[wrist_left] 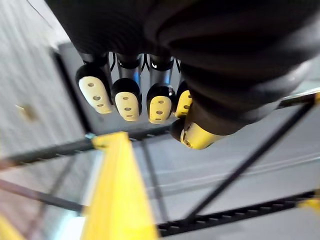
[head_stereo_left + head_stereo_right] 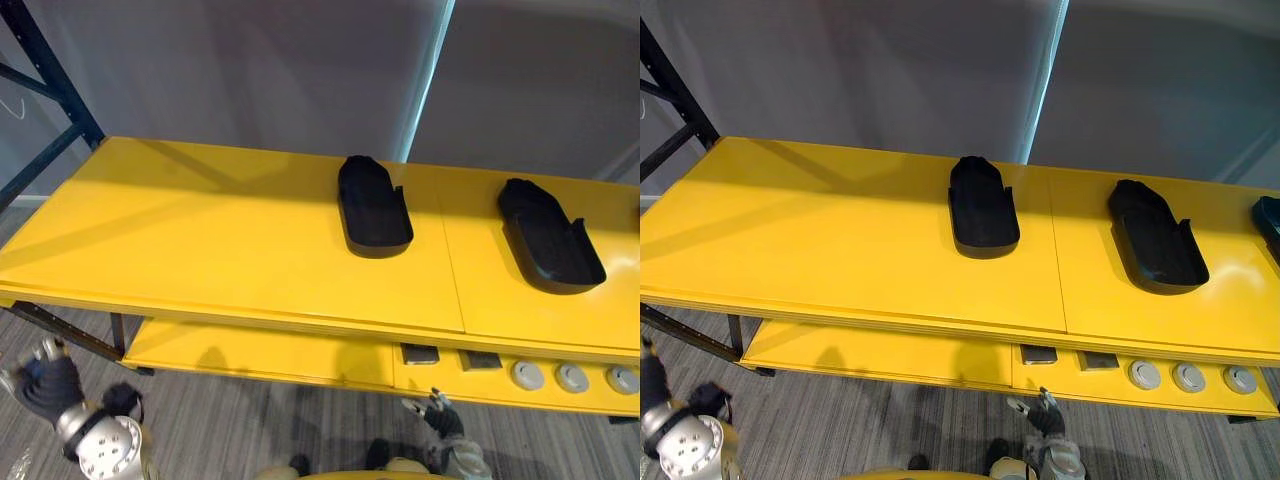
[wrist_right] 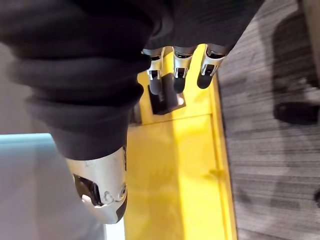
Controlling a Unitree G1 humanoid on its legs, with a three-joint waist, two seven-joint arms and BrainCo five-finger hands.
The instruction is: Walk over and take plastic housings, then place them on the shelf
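A glossy yellow upper shelf board point(image 2: 200, 240) spans the middle of the frame. A black elongated plastic housing point(image 2: 373, 205) lies at its centre, and a second black plastic housing point(image 2: 549, 236) lies well apart at right. At lower right, the lower yellow board point(image 2: 250, 355) carries two dark square blocks point(image 2: 420, 353) beside three grey round discs point(image 2: 572, 377).

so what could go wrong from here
1. The left hand and right hand hang open and empty below the front edge of the top shelf; lifting them could catch that edge.
2. The right hand is near the dark blocks on the lower shelf and might knock them.
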